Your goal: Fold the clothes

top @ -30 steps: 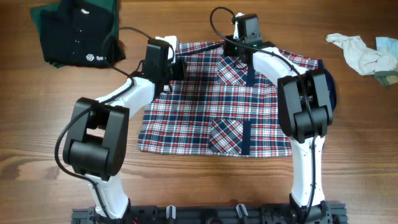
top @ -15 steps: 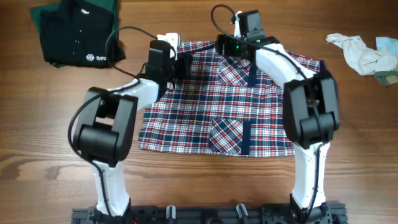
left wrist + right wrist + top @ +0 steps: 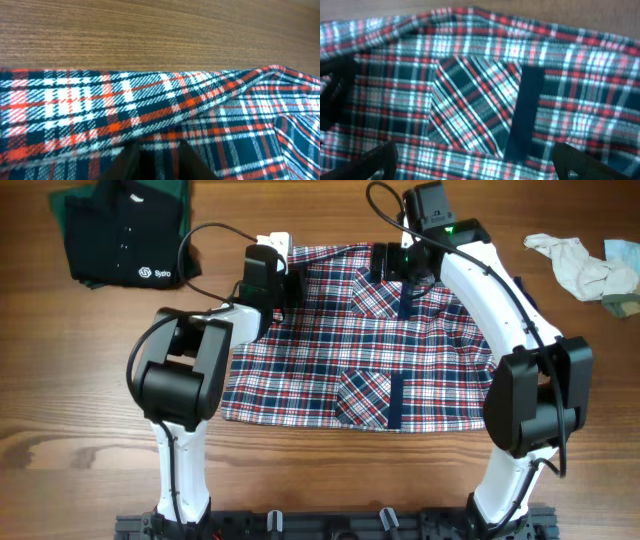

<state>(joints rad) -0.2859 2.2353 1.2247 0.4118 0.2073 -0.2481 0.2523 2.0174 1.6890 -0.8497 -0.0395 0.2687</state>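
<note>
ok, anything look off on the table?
Nothing damaged. A crumpled pale cloth sits bunched at the far right edge, unfolded, unlike the folded dark shirt far left. The plaid shirt is puckered along its top edge.

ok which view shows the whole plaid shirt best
The overhead view: the plaid shirt lies spread flat, nearly its whole outline showing. The left wrist view shows only a strip of its edge against the table; the right wrist view, a close-up of one pocket.

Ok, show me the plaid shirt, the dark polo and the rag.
shirt (image 3: 330, 340), overhead view, middle of the cloth.
polo (image 3: 115, 238), overhead view, its chest.
rag (image 3: 572, 265), overhead view, its crumpled middle.
</note>
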